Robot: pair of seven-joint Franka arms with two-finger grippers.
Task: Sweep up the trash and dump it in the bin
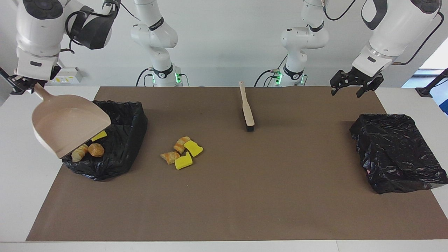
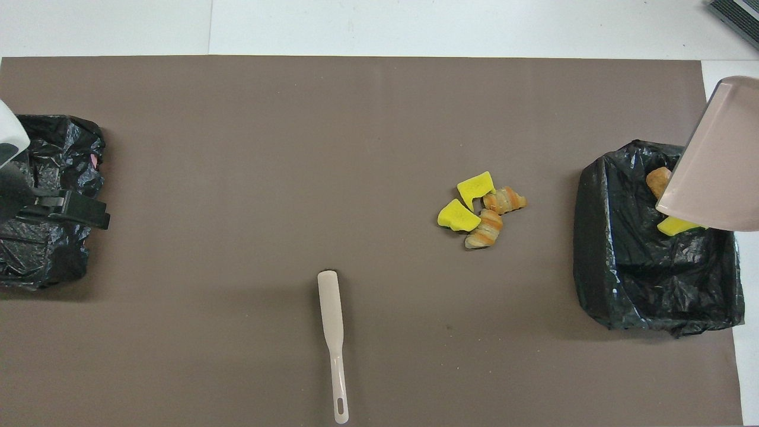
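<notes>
Here we see the trash split in two lots: three chunks (image 1: 87, 149), a yellow sponge bit and two tan bread-like lumps, lie inside the black-lined bin (image 1: 120, 140) at the right arm's end of the tabletop (image 1: 245, 196), while four more chunks (image 1: 182, 151), two yellow and two tan-orange, sit clustered on the brown mat (image 1: 266, 164) beside that bin, toward the middle. We find the beige dustpan (image 1: 68, 126) tilted in the air over the bin's outer edge, its pan bare, its handle gripped by the right pincer (image 1: 23, 84), which is closed tight on it. Nearer to the robots than the loose cluster, the brush (image 1: 247, 111) lies flat on the mat, bristle end pointing away from them. The left pincer (image 1: 352, 89) hangs with its fingers spread wide and holding nothing, over the mat at the left arm's end; a second black bin (image 1: 397, 152) sits on the mat there.
</notes>
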